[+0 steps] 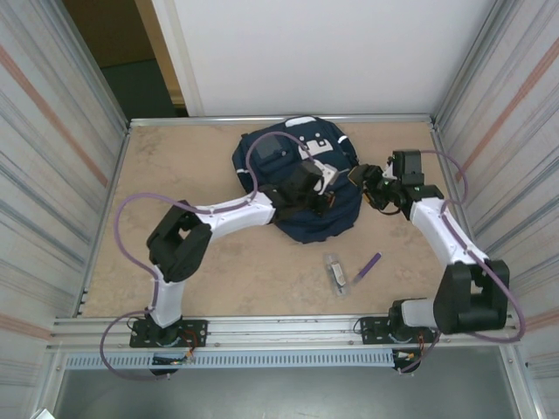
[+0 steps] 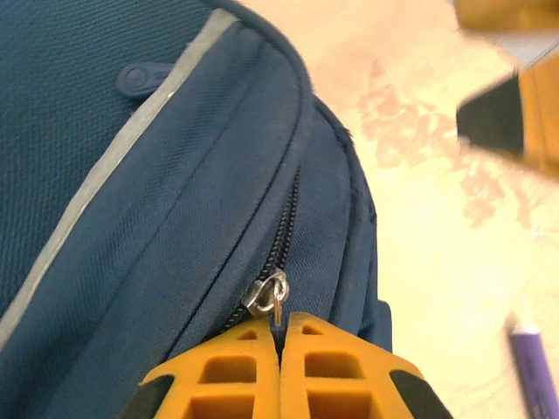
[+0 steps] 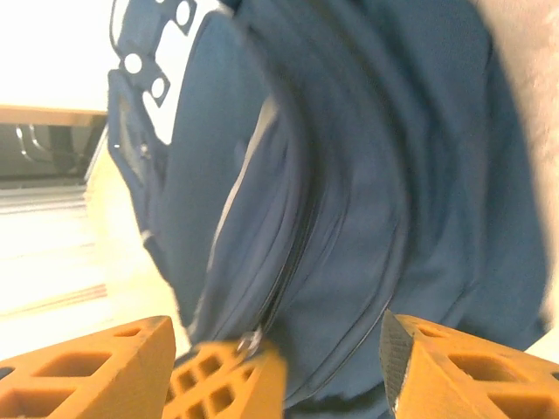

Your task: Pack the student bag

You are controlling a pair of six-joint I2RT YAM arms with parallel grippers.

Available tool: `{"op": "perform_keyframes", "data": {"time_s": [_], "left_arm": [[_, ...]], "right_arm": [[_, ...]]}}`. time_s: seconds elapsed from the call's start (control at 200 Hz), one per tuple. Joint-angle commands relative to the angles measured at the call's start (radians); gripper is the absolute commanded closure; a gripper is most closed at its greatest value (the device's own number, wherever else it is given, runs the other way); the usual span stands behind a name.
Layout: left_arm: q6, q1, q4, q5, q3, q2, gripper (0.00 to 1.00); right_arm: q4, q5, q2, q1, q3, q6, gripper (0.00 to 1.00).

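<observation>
Packing looked unfinished, the purple pen (image 1: 367, 264) outside the student bag (image 1: 297, 175); left gripper (image 2: 279, 325) pinched its zipper pull (image 2: 267, 297), right gripper (image 3: 278, 336) stood with jaws apart.

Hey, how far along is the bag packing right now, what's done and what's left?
Little looks done: the purple pen and a small clear item lie on the table outside the student bag. In hand: the left end effector is shut on the zipper pull, while the right end effector hangs open beside the bag. Left: working the zip and getting both loose items inside.
</observation>
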Motion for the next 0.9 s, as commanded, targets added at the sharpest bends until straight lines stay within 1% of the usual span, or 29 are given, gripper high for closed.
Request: {"op": "perform_keyframes", "data": {"time_s": [0.0, 0.085, 0.145, 0.246, 0.281, 0.341, 0.381, 0.476, 0.536, 0.596, 0.676, 0.732, 0.817, 0.842, 0.867, 0.882, 0.897], "left_arm": [[0.009, -0.033, 0.075, 0.037, 0.078, 0.011, 1.0], [0.013, -0.045, 0.079, 0.03, 0.092, 0.027, 1.0], [0.012, -0.05, 0.08, 0.029, 0.092, 0.032, 1.0], [0.013, -0.058, 0.081, 0.015, 0.08, 0.026, 1.0], [0.013, -0.058, 0.085, 0.008, 0.072, 0.023, 1.0], [0.008, -0.058, 0.092, 0.003, 0.054, 0.015, 1.0], [0.011, -0.058, 0.094, 0.003, 0.041, 0.005, 1.0], [0.038, -0.057, 0.076, 0.009, -0.014, -0.03, 1.0], [0.054, -0.044, 0.069, 0.046, -0.082, -0.067, 1.0], [0.052, -0.018, 0.056, 0.113, -0.166, -0.12, 1.0], [0.053, 0.021, 0.007, 0.172, -0.28, -0.212, 1.0], [0.064, 0.033, -0.015, 0.169, -0.35, -0.281, 1.0], [0.12, 0.032, -0.027, 0.123, -0.418, -0.345, 1.0], [0.134, 0.029, -0.025, 0.106, -0.424, -0.35, 1.0], [0.143, 0.027, -0.02, 0.095, -0.425, -0.348, 1.0], [0.143, 0.027, -0.015, 0.092, -0.423, -0.345, 1.0], [0.142, 0.027, -0.008, 0.089, -0.418, -0.341, 1.0]], "right_arm": [[-0.024, -0.015, 0.0, 0.004, -0.042, 0.06, 0.37], [-0.018, -0.028, 0.034, 0.002, -0.014, 0.06, 0.38], [-0.01, -0.06, 0.074, 0.004, 0.014, 0.065, 0.38], [0.029, -0.096, 0.133, 0.007, 0.031, 0.105, 0.46], [0.047, -0.093, 0.148, 0.009, 0.032, 0.12, 0.54], [0.062, -0.074, 0.175, 0.011, 0.036, 0.13, 0.73], [0.057, -0.063, 0.19, 0.008, 0.046, 0.13, 0.82], [0.037, -0.028, 0.213, 0.002, 0.074, 0.104, 0.95], [0.038, -0.006, 0.222, -0.001, 0.085, 0.097, 0.99], [0.038, -0.007, 0.238, -0.016, 0.096, 0.095, 1.0], [0.048, -0.029, 0.269, -0.044, 0.114, 0.096, 1.0], [0.057, -0.038, 0.293, -0.062, 0.127, 0.094, 1.0], [0.056, -0.062, 0.323, -0.085, 0.149, 0.085, 1.0], [0.059, -0.071, 0.323, -0.09, 0.147, 0.091, 0.98], [0.066, -0.081, 0.317, -0.094, 0.142, 0.095, 0.92], [0.068, -0.085, 0.31, -0.094, 0.137, 0.098, 0.86], [0.069, -0.088, 0.302, -0.095, 0.135, 0.099, 0.78]]}}
